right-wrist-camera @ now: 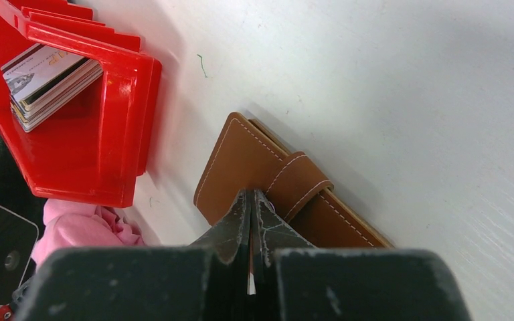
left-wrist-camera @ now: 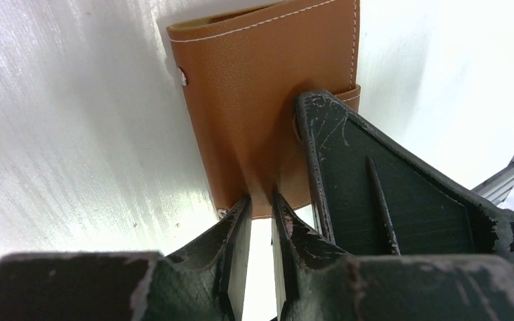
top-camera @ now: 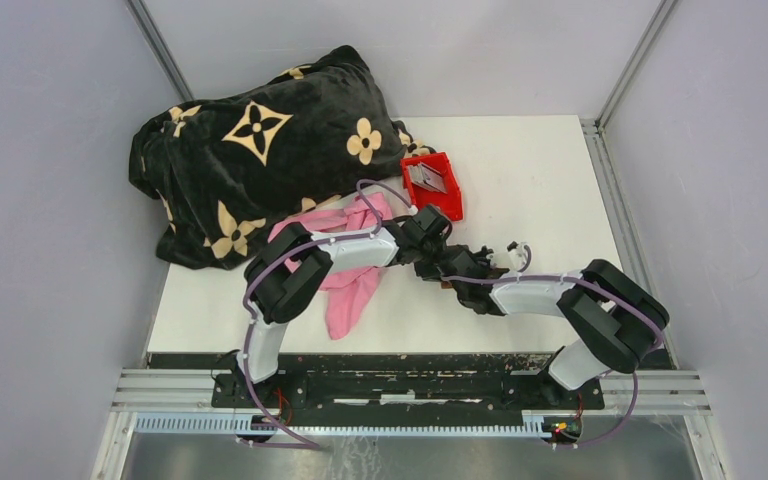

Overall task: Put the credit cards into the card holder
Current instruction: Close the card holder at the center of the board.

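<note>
table (top-camera: 530, 190), white top. both arms reach in to the middle and their tools meet over the card holder (left-wrist-camera: 247, 87).

card holder: brown leather, white stitching, closed, lying flat on the table just beside the open front of the red bin (right-wrist-camera: 117, 134), not touching it. the strap tab (right-wrist-camera: 301, 184) is folded over one long edge. from the top camera the holder is almost wholly hidden under the two tools.

left gripper (left-wrist-camera: 261, 204): jaws narrow, only a slim gap between them, resting on the near edge of the holder's cover. the leather lies flat between the tips.

right gripper (right-wrist-camera: 251, 199): clenched, fingers pressed together with nothing between them. tips sit on the cover right beside the strap tab. in the left wrist view its dark finger lies across the holder on the strap side.

credit cards (right-wrist-camera: 47, 80): one neat stack inside the red bin, leaning on its floor, top card grey-silver with print, darker edges below it. none in either tool, none in the holder that shows.

pink cloth (top-camera: 345, 285) lies under the left arm, beside the bin. black blanket (top-camera: 250, 150) with tan flower pattern is heaped at the far left corner.
</note>
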Available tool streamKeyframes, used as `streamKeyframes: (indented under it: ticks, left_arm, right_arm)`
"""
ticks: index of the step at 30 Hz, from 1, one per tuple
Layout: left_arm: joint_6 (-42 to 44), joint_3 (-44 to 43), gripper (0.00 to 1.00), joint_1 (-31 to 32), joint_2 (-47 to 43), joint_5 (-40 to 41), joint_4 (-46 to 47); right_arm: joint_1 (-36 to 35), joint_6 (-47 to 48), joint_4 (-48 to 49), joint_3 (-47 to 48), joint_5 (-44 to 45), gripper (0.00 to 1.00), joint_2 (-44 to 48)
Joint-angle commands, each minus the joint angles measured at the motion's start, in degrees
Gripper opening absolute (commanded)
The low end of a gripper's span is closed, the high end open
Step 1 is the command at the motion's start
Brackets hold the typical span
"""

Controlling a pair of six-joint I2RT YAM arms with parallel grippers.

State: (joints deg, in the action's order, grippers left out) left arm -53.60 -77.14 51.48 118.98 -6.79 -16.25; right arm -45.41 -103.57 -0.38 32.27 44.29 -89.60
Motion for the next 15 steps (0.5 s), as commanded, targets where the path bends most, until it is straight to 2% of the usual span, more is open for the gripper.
streamKeyframes:
  ticks: [1,5,15]
  left_arm:
    - [-0.39,7.84,0.29,-0.17,15.85,14.70,-2.00]
    - [0.02,9.92,0.31,-0.19,12.59,13.25,-0.54]
    - [1.81,10.35,0.33,0.87,8.70,12.94,0.25]
  right_arm:
    - [-3.11,6.05,-27.61,-7.04,-15.16,0.01,-3.70]
    - [-3.11,9.48,-32.36,-4.00,-13.46,0.05,0.03]
    - [-1.35,19.36,-32.85,1.92,-11.39,0.31,4.21]
